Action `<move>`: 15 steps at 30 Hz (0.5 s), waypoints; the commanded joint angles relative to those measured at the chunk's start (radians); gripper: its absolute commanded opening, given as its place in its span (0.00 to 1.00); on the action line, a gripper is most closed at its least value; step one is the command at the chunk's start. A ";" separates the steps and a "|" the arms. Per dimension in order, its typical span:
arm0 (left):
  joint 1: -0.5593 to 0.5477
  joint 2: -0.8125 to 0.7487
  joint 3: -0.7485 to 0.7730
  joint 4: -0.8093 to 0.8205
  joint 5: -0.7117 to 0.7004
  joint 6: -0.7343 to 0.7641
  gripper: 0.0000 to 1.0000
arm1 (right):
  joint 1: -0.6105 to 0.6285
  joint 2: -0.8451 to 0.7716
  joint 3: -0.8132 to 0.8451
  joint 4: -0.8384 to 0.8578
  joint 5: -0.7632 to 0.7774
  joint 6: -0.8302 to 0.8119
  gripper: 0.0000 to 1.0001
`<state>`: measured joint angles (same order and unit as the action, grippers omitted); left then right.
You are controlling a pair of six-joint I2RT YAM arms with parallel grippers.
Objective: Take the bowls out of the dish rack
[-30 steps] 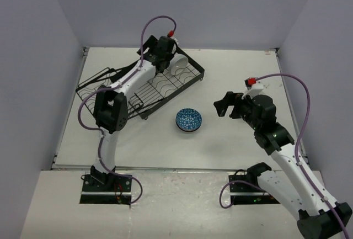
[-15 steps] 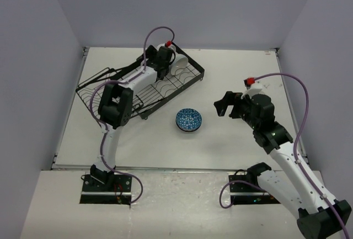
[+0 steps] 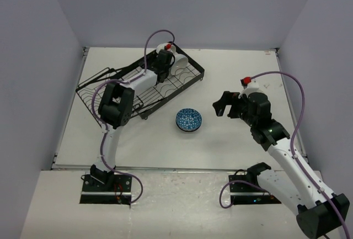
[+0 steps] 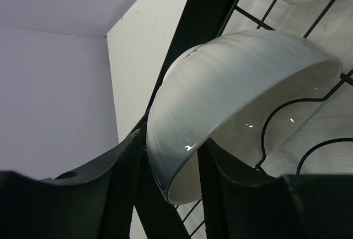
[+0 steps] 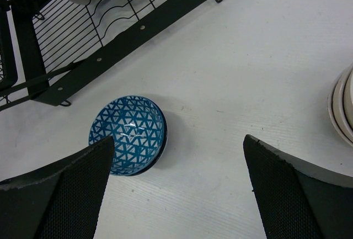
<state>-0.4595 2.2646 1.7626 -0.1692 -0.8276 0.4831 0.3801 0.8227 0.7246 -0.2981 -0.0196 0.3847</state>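
With left gripper (image 4: 171, 139) was closing around the rim of a white bowl (image 4: 237, 79) in the black dish rack (image 3: 138, 93) at far left of the white table (image 3: 237, 68), and held right gripper (image 5: 179, 139) spread wide near the blue-patterned bowl (image 5: 129, 134), lilac walls (image 3: 193, 7) around.

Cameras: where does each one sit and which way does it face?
Top external: above, behind the bases, looking down at the table; left arm and right arm show.
Left wrist: close on a white ceramic bowl in the black wire dish rack; its fingers straddle the rim.
Right wrist: looks down past open fingers at a round blue-patterned ceramic bowl.
Shared: top external shows that bowl too.
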 commanded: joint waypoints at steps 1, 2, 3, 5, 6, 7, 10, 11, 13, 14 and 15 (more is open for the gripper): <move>-0.005 -0.010 -0.009 0.076 -0.044 0.012 0.45 | -0.003 0.003 0.021 0.033 -0.016 -0.012 0.99; -0.007 -0.005 -0.009 0.079 -0.056 0.015 0.42 | -0.001 0.004 0.021 0.033 -0.017 -0.013 0.99; -0.008 -0.005 -0.008 0.085 -0.064 0.017 0.41 | -0.003 0.006 0.021 0.033 -0.017 -0.015 0.99; -0.021 -0.010 -0.011 0.097 -0.087 0.026 0.37 | -0.001 0.007 0.021 0.033 -0.017 -0.015 0.99; -0.024 -0.014 -0.017 0.117 -0.093 0.032 0.34 | -0.001 0.009 0.021 0.033 -0.020 -0.015 0.99; -0.030 -0.022 -0.021 0.132 -0.100 0.041 0.30 | -0.003 0.009 0.021 0.033 -0.022 -0.015 0.99; -0.037 -0.028 -0.038 0.189 -0.120 0.058 0.20 | -0.001 0.010 0.021 0.033 -0.026 -0.017 0.99; -0.041 -0.028 -0.044 0.200 -0.131 0.064 0.17 | -0.003 0.010 0.021 0.033 -0.029 -0.018 0.99; -0.042 -0.022 -0.051 0.230 -0.139 0.084 0.12 | -0.003 0.009 0.021 0.031 -0.031 -0.018 0.99; -0.041 -0.017 -0.049 0.237 -0.142 0.092 0.10 | -0.001 0.009 0.022 0.031 -0.032 -0.018 0.99; -0.042 -0.013 -0.048 0.246 -0.143 0.101 0.10 | -0.003 0.009 0.022 0.030 -0.033 -0.020 0.99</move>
<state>-0.4866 2.2654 1.7172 -0.0269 -0.9470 0.5472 0.3801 0.8310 0.7246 -0.2981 -0.0418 0.3809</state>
